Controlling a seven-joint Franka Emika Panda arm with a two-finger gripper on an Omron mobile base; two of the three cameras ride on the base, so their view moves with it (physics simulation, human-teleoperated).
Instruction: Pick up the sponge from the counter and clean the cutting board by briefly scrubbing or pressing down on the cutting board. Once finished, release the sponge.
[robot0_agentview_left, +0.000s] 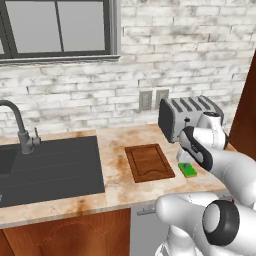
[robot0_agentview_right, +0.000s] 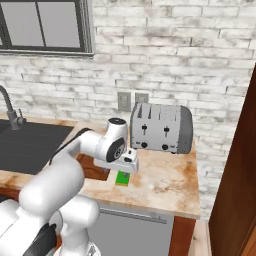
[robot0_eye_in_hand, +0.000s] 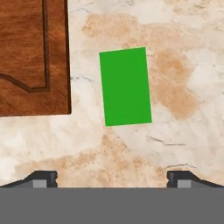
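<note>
The green sponge (robot0_eye_in_hand: 125, 86) lies flat on the speckled counter (robot0_eye_in_hand: 188, 65), just right of the cutting board (robot0_eye_in_hand: 30, 57). From the left base view the sponge (robot0_agentview_left: 189, 170) sits by the right edge of the dark wooden cutting board (robot0_agentview_left: 149, 162), near the counter's front. My gripper (robot0_agentview_left: 185, 161) hangs above the counter a little short of the sponge, pointing down, not touching it. Its fingertips (robot0_eye_in_hand: 43, 178) stand wide apart and nothing is between them. In the right base view the gripper (robot0_agentview_right: 126, 168) hovers near the sponge (robot0_agentview_right: 122, 178), and my arm hides most of the cutting board (robot0_agentview_right: 94, 170).
A grey toaster (robot0_agentview_left: 190, 117) stands against the brick wall right behind the gripper. The dark sink (robot0_agentview_left: 50, 167) with its faucet (robot0_agentview_left: 20, 125) lies left of the board. A tall wooden cabinet side (robot0_agentview_right: 235, 175) closes off the counter's right end.
</note>
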